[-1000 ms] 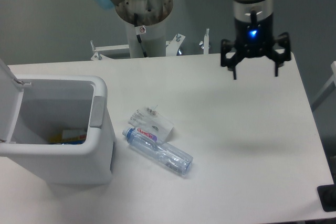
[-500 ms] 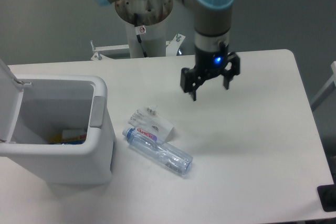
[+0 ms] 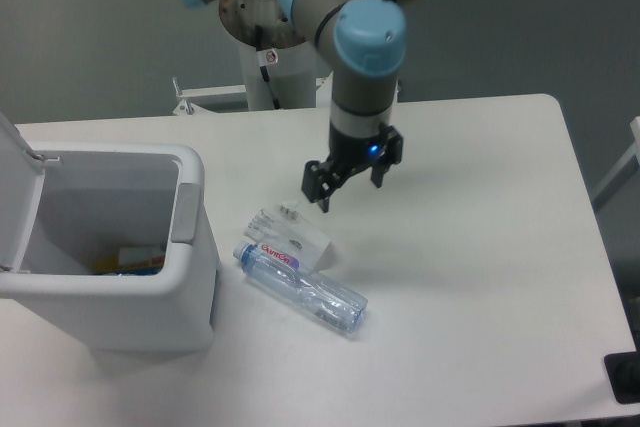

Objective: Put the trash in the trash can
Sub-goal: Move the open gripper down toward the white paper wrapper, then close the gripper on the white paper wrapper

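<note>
A crushed clear plastic bottle with a pale blue cap and red-purple label lies on the white table, just right of the trash can. A small whitish wrapper lies touching the bottle's upper side. The trash can is a large pale grey bin at the left with its lid flipped up, and some items show inside it. My gripper hangs open above the table, up and to the right of the wrapper, with nothing between its fingers.
The arm's base column rises behind the table's far edge. A dark object sits at the table's front right corner. The table's right edge runs close to a pale frame piece.
The gripper has swung from the table's far right down and left, ending near the wrapper. It stayed open. The bottle, wrapper and bin have not moved.
</note>
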You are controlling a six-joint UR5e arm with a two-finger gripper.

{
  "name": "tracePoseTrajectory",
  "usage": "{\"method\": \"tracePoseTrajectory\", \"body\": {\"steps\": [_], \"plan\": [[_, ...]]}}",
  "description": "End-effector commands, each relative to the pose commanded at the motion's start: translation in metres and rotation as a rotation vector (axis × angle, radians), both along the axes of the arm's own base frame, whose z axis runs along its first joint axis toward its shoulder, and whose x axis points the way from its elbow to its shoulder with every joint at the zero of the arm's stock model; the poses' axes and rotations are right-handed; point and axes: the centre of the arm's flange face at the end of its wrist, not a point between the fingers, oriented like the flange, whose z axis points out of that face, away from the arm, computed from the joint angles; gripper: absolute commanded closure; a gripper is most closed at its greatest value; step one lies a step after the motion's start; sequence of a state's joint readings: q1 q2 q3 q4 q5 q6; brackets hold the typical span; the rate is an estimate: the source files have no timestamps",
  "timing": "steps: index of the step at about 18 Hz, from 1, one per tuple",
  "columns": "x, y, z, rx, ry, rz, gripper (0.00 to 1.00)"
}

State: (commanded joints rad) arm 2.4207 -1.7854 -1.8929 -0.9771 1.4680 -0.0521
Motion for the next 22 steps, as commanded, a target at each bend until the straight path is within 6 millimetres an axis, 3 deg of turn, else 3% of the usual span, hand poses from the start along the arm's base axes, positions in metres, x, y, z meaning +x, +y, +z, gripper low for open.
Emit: {"method": "tracePoseTrajectory", "body": {"steps": [7,13,15,20,22], "plan": [[0.005,0.013,-0.052,-0.047,-0.053,-0.012,0.00],[0.003,0.014,-0.061,-0.052,-0.054,-0.011,0.01],[0.004,0.014,-0.062,-0.055,-0.054,-0.011,0.10],[0.008,0.010,-0.068,-0.063,-0.061,-0.012,0.20],[0.008,0.010,-0.068,-0.064,-0.060,-0.012,0.38]]}}
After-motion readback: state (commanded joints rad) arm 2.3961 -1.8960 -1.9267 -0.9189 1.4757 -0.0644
